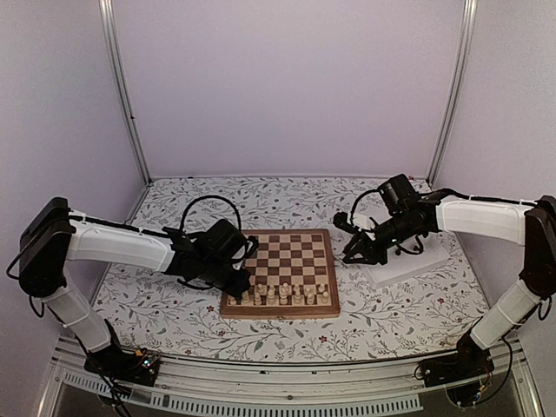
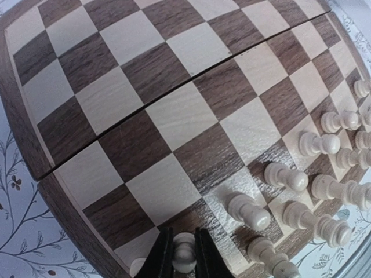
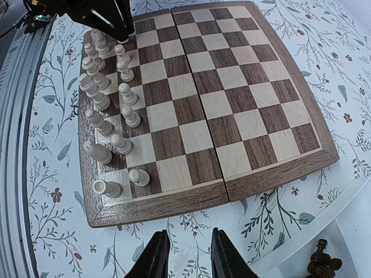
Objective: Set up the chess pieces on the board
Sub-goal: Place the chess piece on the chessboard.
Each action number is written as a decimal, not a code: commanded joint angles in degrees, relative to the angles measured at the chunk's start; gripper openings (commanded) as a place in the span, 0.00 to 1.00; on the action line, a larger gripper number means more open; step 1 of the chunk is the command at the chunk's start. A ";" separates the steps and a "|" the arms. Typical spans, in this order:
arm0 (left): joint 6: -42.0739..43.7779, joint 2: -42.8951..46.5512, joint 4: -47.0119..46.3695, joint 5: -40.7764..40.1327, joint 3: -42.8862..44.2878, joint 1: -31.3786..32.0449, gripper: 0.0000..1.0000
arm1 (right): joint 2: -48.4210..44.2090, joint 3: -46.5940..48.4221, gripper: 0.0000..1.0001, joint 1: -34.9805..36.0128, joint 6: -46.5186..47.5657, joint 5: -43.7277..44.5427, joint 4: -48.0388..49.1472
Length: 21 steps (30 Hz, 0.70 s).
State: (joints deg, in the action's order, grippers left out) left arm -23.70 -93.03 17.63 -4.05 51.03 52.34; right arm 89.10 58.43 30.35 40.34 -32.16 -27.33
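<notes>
The chessboard (image 1: 287,261) lies mid-table, with several cream pieces (image 1: 282,294) in two rows along its near edge. My left gripper (image 1: 241,284) is at the board's near left corner, shut on a cream pawn (image 2: 185,253) just above a square there. Other cream pieces (image 2: 287,176) stand to its right. My right gripper (image 1: 356,254) hovers open and empty over the cloth just off the board's right edge (image 3: 220,194). Dark brown pieces (image 3: 322,263) lie in the white tray (image 1: 408,261) beside it.
The floral tablecloth (image 1: 174,313) covers the table. White walls and metal frame posts (image 1: 122,87) enclose the back and sides. The left arm (image 3: 98,14) shows at the far end of the board in the right wrist view.
</notes>
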 commanded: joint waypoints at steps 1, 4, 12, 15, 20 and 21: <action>2.00 -1.29 -0.70 1.01 2.29 0.35 0.15 | 0.49 0.18 0.28 0.17 0.36 -0.33 0.53; 2.38 -2.23 -0.31 1.09 3.20 0.31 0.16 | 0.92 0.26 0.28 0.15 0.53 -0.36 0.54; 2.69 -3.63 0.35 1.42 4.69 0.31 0.17 | 1.27 0.27 0.28 0.15 0.70 -0.27 0.39; 2.73 -3.43 0.78 1.64 4.70 0.31 0.17 | 1.29 0.30 0.28 0.15 0.71 -0.23 0.35; 2.78 -2.79 1.88 1.64 4.87 0.31 0.17 | 1.27 0.42 0.28 0.15 0.71 -0.18 0.33; 2.85 -2.69 1.95 1.74 4.87 0.31 0.17 | 1.25 0.45 0.28 0.11 0.71 -0.25 0.34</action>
State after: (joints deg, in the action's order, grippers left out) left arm -21.67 -96.14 18.33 -3.01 54.43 52.34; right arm 89.76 58.43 30.35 40.58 -32.10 -27.33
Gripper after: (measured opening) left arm 0.168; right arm 0.280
